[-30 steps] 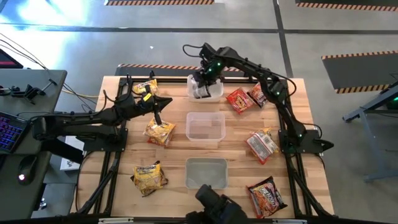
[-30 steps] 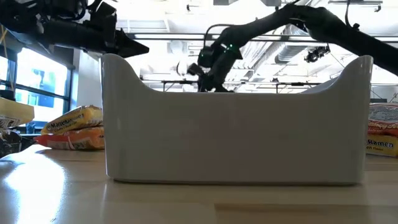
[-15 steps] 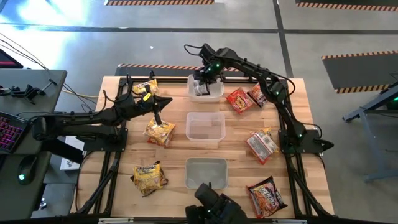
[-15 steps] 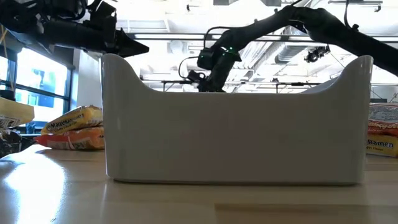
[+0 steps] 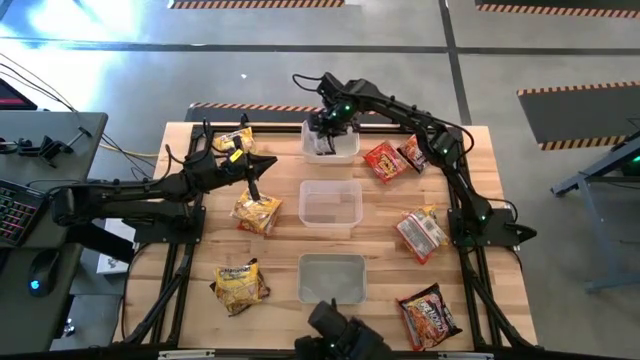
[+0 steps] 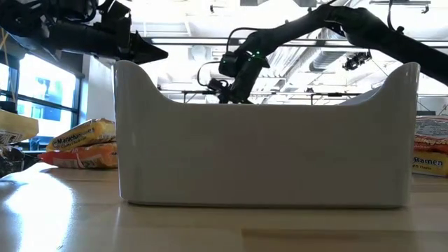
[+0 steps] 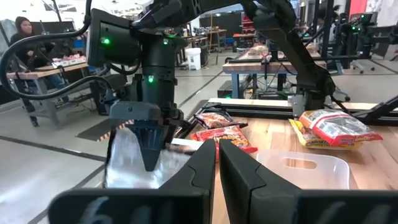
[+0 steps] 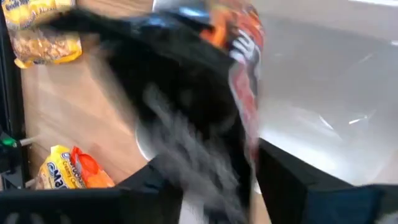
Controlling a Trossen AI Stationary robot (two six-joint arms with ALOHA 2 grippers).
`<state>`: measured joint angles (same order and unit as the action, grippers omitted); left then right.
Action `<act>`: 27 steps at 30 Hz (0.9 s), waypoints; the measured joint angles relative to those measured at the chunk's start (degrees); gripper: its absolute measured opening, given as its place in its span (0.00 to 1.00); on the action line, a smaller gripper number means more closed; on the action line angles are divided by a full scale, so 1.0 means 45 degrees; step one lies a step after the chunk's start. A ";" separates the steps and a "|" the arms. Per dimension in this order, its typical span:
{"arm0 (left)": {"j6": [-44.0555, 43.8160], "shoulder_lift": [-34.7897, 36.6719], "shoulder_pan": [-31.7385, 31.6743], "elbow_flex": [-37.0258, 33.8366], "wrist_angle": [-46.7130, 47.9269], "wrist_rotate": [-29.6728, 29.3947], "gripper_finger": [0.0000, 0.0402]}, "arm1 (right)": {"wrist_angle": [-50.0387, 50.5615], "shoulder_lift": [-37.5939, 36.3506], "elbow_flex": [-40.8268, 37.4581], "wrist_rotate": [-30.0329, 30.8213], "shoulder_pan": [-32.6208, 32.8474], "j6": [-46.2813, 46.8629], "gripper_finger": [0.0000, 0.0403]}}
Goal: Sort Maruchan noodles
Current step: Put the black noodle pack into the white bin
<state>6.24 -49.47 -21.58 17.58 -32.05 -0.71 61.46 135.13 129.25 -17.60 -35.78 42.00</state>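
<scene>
Right gripper (image 5: pixel 327 133): held over far tub (image 5: pixel 345 150), spread, dark packet (image 8: pixel 239 68) hanging at its fingers.
Left gripper (image 5: pixel 254 188): pressed together, parked above yellow packet (image 5: pixel 256 212).

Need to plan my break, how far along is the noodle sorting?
Early. Nothing looks sorted: the middle tub and near tub look empty. In hand: right gripper over the far tub with a packet. Remaining: four yellow packets, four red packets loose.
</scene>
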 joint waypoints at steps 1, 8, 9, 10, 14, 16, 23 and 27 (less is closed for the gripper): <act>0.0000 0.0000 0.0000 0.0000 0.0005 0.0000 0.03 | 0.0060 0.0000 0.0000 -0.0087 0.0035 -0.0046 0.43; -0.0001 0.0000 0.0000 0.0000 0.0092 0.0000 0.03 | 0.0748 0.0000 0.0000 -0.0472 0.0332 -0.1406 0.49; -0.0001 0.0000 0.0000 0.0000 0.0097 0.0000 0.03 | 0.0964 -0.0005 0.0000 -0.0435 0.0375 -0.1655 0.49; -0.0001 0.0000 0.0000 0.0000 0.0101 0.0004 0.03 | 0.1181 -0.0004 0.0000 -0.0401 0.0413 -0.1810 0.49; -0.0001 0.0000 -0.0001 0.0000 0.0102 0.0005 0.03 | 0.1525 -0.0003 0.0000 0.0146 0.0637 -0.2492 0.49; -0.0001 0.0000 -0.0005 0.0000 0.0102 0.0005 0.03 | 0.1421 -0.0002 0.0000 0.0219 0.0749 -0.2887 0.48; -0.0001 0.0000 -0.0005 0.0000 0.0102 0.0005 0.03 | 0.0430 -0.0022 0.0190 0.1892 0.1067 -0.4068 0.46; -0.0001 0.0000 -0.0005 0.0000 0.0102 0.0005 0.03 | -0.0553 -0.0068 0.0214 0.2340 0.1144 -0.4714 0.50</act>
<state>6.24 -49.47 -21.61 17.58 -31.59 -0.69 58.97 134.83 130.21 -7.07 -30.63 20.79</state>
